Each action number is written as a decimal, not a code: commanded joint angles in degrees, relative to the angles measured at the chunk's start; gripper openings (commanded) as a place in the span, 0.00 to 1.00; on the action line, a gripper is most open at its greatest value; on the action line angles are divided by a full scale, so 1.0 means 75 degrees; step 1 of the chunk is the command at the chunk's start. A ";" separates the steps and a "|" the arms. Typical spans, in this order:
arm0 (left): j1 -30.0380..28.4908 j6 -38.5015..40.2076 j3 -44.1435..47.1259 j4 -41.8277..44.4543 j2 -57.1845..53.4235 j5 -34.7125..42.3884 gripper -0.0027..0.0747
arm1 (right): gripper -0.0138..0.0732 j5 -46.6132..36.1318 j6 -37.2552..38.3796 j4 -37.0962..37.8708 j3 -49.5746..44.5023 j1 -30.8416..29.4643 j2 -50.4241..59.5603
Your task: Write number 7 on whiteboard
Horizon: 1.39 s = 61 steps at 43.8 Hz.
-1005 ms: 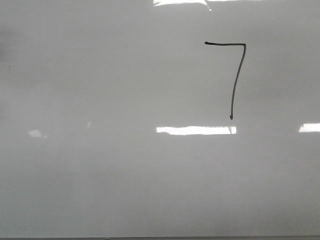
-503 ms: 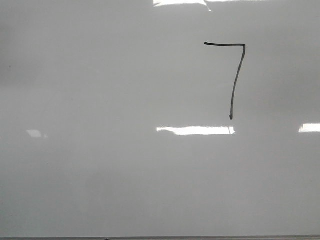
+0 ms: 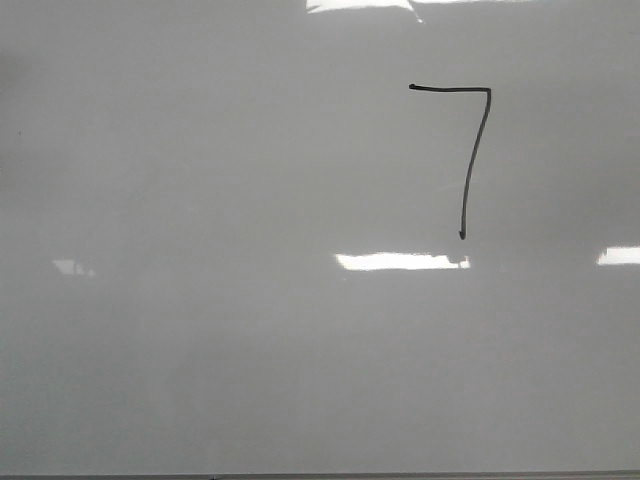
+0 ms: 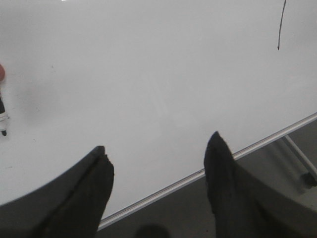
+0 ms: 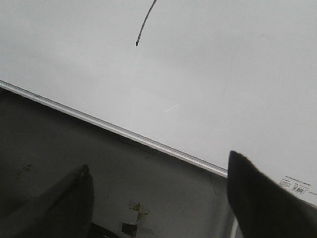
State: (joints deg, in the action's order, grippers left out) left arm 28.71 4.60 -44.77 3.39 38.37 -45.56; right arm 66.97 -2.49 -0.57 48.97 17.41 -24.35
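Observation:
The whiteboard (image 3: 200, 150) fills the front view, and no gripper shows there. The number 7 (image 3: 478, 140) is drawn in thin black line at the upper right: a short top bar and a long, slightly curved downstroke. The stroke's tail shows in the left wrist view (image 4: 281, 27) and the right wrist view (image 5: 144, 25). My left gripper (image 4: 158, 141) is open and empty, above the whiteboard (image 4: 148, 74) near its edge. My right gripper (image 5: 158, 161) is open and empty too, over the dark surface beside the whiteboard (image 5: 223, 59). A marker (image 4: 3, 116) lies on the board.
A thin metal frame (image 4: 198, 174) borders the board, also seen in the right wrist view (image 5: 124, 131). Beyond it lies a dark surface (image 5: 74, 144) with a tape scrap (image 5: 133, 210). A white stand leg (image 4: 299, 158) runs below the board's edge. A small printed label (image 5: 295, 186) sits on the board's corner.
Only the bright light reflection below the 7 has shrunk from its left end. The 7 and the board look the same.

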 commanded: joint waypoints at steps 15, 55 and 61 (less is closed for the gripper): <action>0.0056 -0.0225 -0.0203 0.0035 0.0001 0.0705 0.01 | 0.09 -0.0486 0.0044 0.0077 0.0153 -0.0047 -0.0074; -0.1469 -0.0506 0.0119 -0.0609 -0.0797 0.0966 0.01 | 0.08 -0.0360 0.0044 0.0077 0.0153 -0.0047 -0.0074; -0.2560 -0.1557 0.1148 -0.1256 -0.1880 0.1986 0.01 | 0.08 -0.0360 0.0044 0.0077 0.0153 -0.0047 -0.0074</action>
State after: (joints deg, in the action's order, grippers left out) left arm 13.16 -3.53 -38.37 -3.30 27.33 -38.89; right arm 67.47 -2.13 -0.55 48.97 17.41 -24.35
